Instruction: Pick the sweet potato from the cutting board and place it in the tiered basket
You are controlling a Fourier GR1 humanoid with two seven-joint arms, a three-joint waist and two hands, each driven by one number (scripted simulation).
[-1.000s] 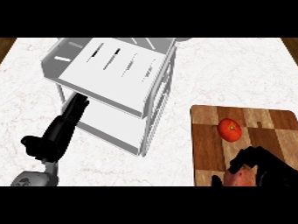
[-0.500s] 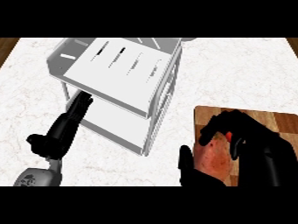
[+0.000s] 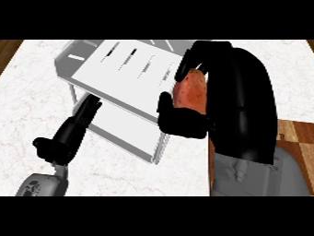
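black fingers of our right hand (image 3: 234, 92) curl round the sweet potato (image 3: 190, 92), raised beside the tiered basket (image 3: 119, 69); our left hand (image 3: 71, 133) rests open, fingers straight.

The right hand (image 3: 220, 99) is up high, in front of the right side of the tiered basket (image 3: 119, 69). The sweet potato (image 3: 192, 91) sits inside this hand, between the thumb below and the fingers on top. The basket is to the left of the hand and a bit behind it. The basket stands on the counter (image 3: 23, 101). The cutting board (image 3: 307, 138) lies on the counter, to the right of the hand and below it, partly hidden by the arm. The left hand (image 3: 67, 136) is far to the left of the right hand. Its fingers point at the front of the basket's low shelf.
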